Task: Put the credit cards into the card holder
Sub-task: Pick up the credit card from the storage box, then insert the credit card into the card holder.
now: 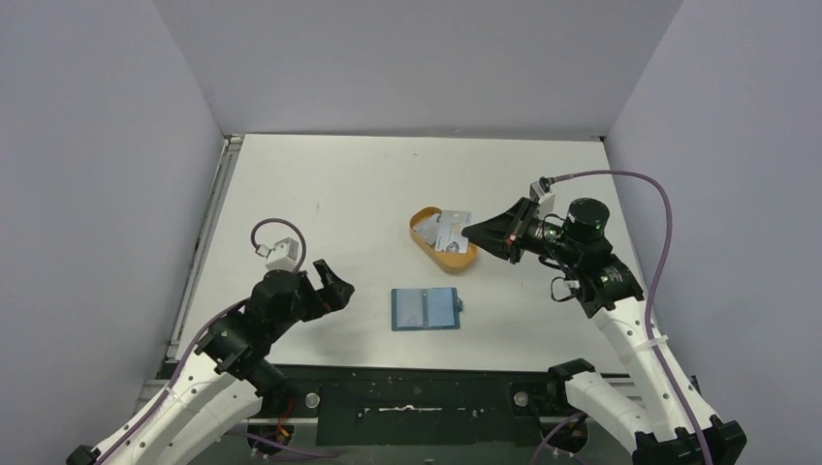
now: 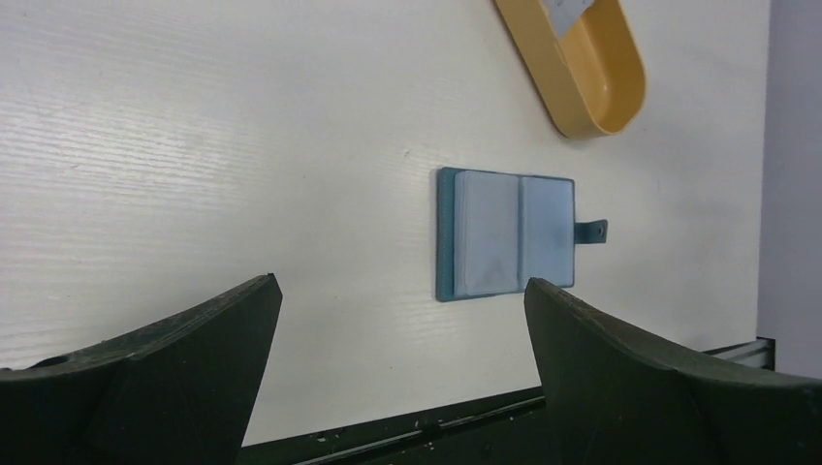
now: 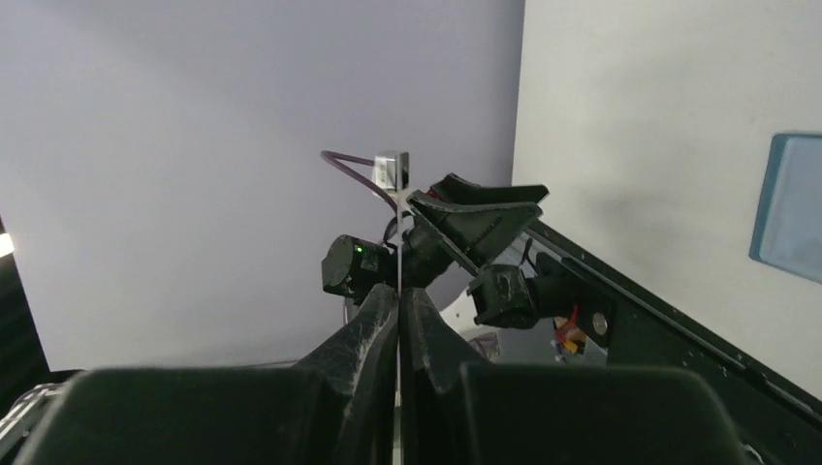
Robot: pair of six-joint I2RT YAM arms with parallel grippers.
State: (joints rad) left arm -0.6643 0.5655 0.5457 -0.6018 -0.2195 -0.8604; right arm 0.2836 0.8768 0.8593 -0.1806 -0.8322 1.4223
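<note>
The teal card holder lies open and flat on the table, with its snap tab to the right. It also shows in the left wrist view and at the right edge of the right wrist view. Silvery credit cards lie in an orange-tan oval tray. My right gripper is raised well above the table. In the right wrist view the gripper is shut on one thin card, seen edge-on. My left gripper is open and empty, left of the holder, and appears in its own view.
The tray stands just behind and right of the holder. Grey walls enclose the table on three sides. A black rail runs along the near edge between the arm bases.
</note>
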